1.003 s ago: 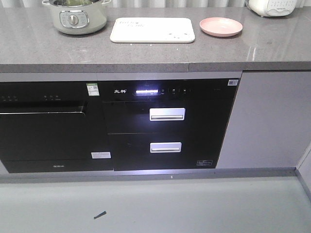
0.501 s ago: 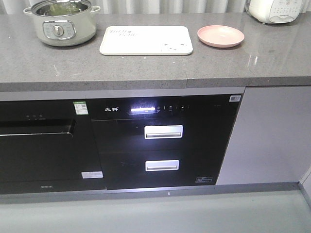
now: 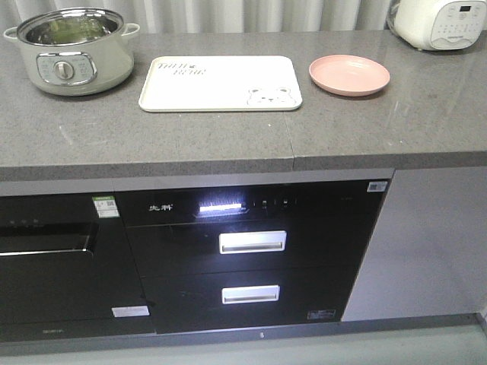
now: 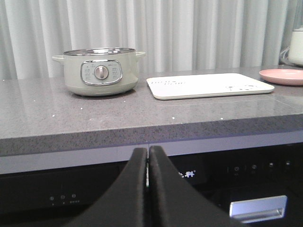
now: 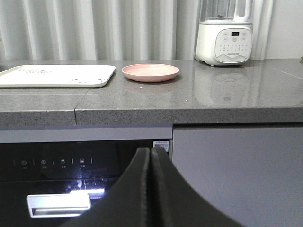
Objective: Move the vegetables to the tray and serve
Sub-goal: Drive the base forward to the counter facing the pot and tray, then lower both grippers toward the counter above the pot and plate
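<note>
The cream tray (image 3: pixel 221 84) with grey lettering and a bear drawing lies flat on the grey counter, between a pot and a pink plate. It also shows as the tray (image 4: pixel 208 85) in the left wrist view and the tray (image 5: pixel 57 75) in the right wrist view. The vegetables are not plainly in view; a greenish tint shows inside the pot (image 3: pixel 72 53), and I cannot tell what it is. My left gripper (image 4: pixel 148 151) is shut with nothing in it, below the counter edge in front of the black appliance. My right gripper (image 5: pixel 151 151) is shut likewise, also below the counter edge.
A round pink plate (image 3: pixel 349 74) sits right of the tray. A white blender base (image 3: pixel 441 23) stands at the back right. Below the counter (image 3: pixel 228 144) are a black oven (image 3: pixel 53 258) and a lit drawer unit (image 3: pixel 251 251) with two metal handles.
The front view has moved closer to the counter. The pot, tray and plate now sit lower and larger in the frame, and most of the floor has dropped out of view.
</note>
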Controlling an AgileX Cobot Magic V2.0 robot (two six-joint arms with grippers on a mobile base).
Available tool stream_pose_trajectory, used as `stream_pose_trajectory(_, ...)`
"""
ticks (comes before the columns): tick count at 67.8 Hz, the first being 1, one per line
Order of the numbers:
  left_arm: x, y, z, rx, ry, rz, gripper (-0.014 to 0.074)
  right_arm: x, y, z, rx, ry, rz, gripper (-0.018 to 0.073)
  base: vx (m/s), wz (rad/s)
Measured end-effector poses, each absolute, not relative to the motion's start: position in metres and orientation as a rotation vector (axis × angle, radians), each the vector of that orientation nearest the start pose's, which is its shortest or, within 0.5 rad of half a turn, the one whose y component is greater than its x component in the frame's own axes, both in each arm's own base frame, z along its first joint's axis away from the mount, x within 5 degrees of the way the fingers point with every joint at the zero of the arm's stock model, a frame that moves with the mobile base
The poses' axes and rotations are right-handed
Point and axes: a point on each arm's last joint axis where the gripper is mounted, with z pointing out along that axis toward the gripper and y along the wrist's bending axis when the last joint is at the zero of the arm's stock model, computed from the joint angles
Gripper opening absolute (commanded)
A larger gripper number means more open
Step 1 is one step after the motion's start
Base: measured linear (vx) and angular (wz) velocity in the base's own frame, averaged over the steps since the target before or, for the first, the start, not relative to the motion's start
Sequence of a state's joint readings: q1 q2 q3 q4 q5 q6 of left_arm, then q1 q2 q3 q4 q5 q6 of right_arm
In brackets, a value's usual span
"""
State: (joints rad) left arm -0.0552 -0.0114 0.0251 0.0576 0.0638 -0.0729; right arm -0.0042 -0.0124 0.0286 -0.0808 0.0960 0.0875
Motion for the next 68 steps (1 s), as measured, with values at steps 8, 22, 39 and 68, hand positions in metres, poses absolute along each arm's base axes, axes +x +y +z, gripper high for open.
stream_pose_trajectory(8,0.0566,-0.0028,0.1996,0.028,1.561,-0.053,-0.0006,0.0567,-0.001,0.1955,0.015,1.595,-0.004,-0.0008,0.24,0.03)
stream_pose_trajectory(22,0.0566,-0.0028,0.1996,0.028,1.561,-0.053,-0.0006,0.0567,-0.001,0.1955,0.015,1.595,-0.004,-0.0008,0.24,0.07)
stream_pose_trajectory(39,0.0566,-0.0028,0.1996,0.028,1.561,-0.053,-0.0006,0.0567,-0.001,0.1955,0.015,1.595,-0.004,-0.0008,0.23,0.07)
stream_pose_trajectory(68,0.0566,-0.0028,0.1996,0.028,1.561,-0.053,-0.0006,0.0567,-0.001,0.1955,0.015,1.595,-0.004,-0.0008,0.2,0.04)
